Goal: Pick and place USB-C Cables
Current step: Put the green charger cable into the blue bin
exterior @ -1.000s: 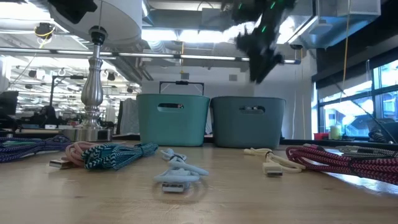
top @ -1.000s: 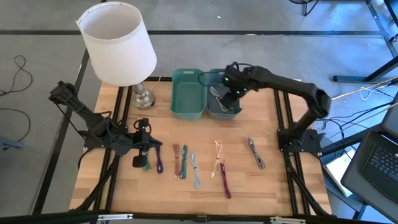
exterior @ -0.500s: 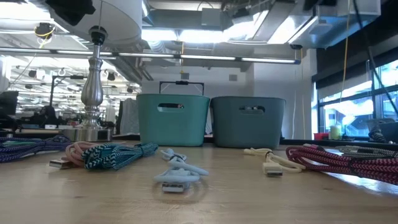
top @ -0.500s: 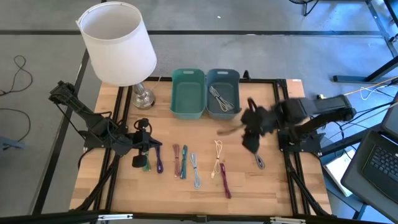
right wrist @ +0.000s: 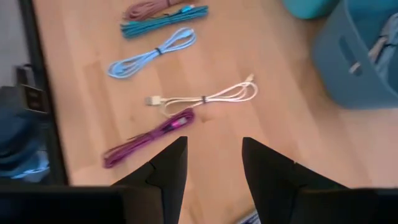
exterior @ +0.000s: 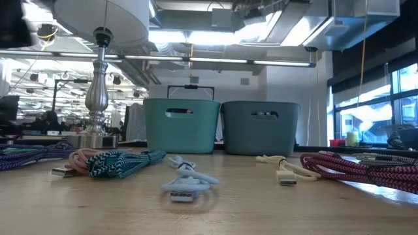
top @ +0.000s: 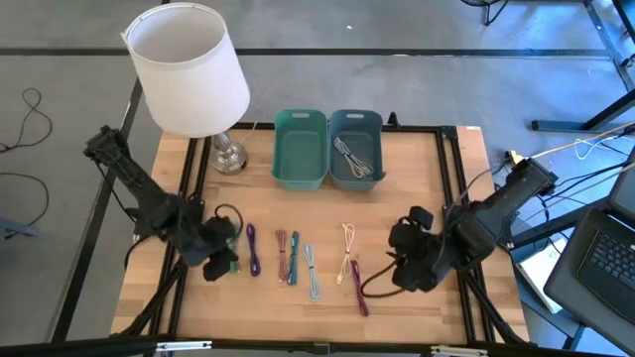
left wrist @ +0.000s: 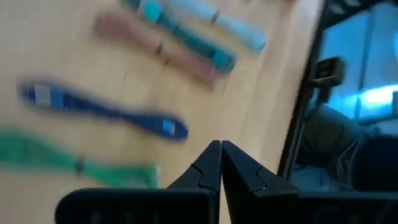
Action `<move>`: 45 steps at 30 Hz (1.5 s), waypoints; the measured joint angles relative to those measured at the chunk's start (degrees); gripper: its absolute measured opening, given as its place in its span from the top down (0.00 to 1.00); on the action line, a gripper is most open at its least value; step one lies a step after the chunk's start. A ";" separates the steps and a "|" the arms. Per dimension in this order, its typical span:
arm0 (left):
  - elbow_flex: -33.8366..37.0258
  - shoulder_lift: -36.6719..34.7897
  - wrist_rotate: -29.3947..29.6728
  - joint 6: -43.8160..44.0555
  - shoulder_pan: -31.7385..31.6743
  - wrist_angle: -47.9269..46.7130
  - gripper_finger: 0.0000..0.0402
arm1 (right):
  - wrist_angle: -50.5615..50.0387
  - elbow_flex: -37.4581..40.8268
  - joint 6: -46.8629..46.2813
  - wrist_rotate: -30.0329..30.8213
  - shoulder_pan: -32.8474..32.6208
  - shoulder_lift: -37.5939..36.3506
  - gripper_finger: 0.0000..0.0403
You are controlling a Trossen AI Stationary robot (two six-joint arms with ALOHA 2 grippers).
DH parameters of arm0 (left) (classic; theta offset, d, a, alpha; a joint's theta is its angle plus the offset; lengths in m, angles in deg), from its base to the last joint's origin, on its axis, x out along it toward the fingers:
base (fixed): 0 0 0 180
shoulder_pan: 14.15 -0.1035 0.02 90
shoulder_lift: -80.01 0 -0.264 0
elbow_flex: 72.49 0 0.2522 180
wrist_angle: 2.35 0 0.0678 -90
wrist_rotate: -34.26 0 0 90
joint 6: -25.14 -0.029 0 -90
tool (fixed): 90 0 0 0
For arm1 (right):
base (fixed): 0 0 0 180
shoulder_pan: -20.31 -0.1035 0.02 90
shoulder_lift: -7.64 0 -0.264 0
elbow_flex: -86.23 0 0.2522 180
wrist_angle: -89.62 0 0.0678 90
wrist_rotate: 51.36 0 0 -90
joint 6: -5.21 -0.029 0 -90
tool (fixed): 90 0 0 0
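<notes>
Left gripper (top: 220,260): fingers pressed together, empty. Green cable (top: 232,260) lies just beside its tips, purple cable (top: 252,248) next over, then the brown, teal and pale-blue bundles.

Right gripper (top: 409,260): fingers spread, empty. Cream cable (right wrist: 205,98) and magenta cable (right wrist: 149,138) lie just ahead of it on the table; grey cable partly visible between the fingers.

Handling (judgement): bundles light, limp, braided, likely non-slip. Pinch at the tied middle.

Two bins (top: 300,149) side by side at table's (top: 437,188) 12 o'clock; lamp (top: 189,69) at 10 o'clock. One cable bundle in right bin (top: 355,149). Row of cables (top: 298,258) across centre toward 6. Left gripper (top: 220,260) at 8 o'clock, right gripper (top: 407,260) at 4.
</notes>
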 joint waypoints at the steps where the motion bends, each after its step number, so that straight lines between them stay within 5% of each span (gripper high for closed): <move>1: 0.02 1.34 0.71 4.94 1.57 -0.81 0.99 | -0.81 0.00 -0.02 0.60 -0.15 0.47 0.61; 9: 0.02 13.22 12.82 38.64 7.66 -10.05 0.99 | -6.40 0.00 0.12 5.03 -0.12 1.76 0.61; 15: 0.02 19.37 7.87 52.06 5.41 -22.58 0.99 | -8.38 0.00 0.15 8.14 -0.12 1.76 0.61; 20: 0.06 22.49 4.75 47.98 3.14 -22.00 0.94 | -8.25 0.00 0.13 9.58 -0.12 1.76 0.61; 27: 0.06 23.36 -1.38 45.88 -0.84 -21.35 0.73 | -8.22 0.02 0.12 10.66 -0.12 1.76 0.61; 32: 0.06 23.42 1.70 44.82 -2.92 -20.08 0.62 | -8.16 0.02 0.05 11.72 -0.12 1.76 0.61; 39: 0.06 26.43 5.00 40.37 -5.75 -13.81 0.60 | -8.07 0.02 0.02 11.72 -0.12 1.76 0.61; 45: 0.06 30.84 -0.10 39.03 -7.77 -13.52 0.62 | -8.05 0.02 -0.01 11.72 -0.12 1.76 0.61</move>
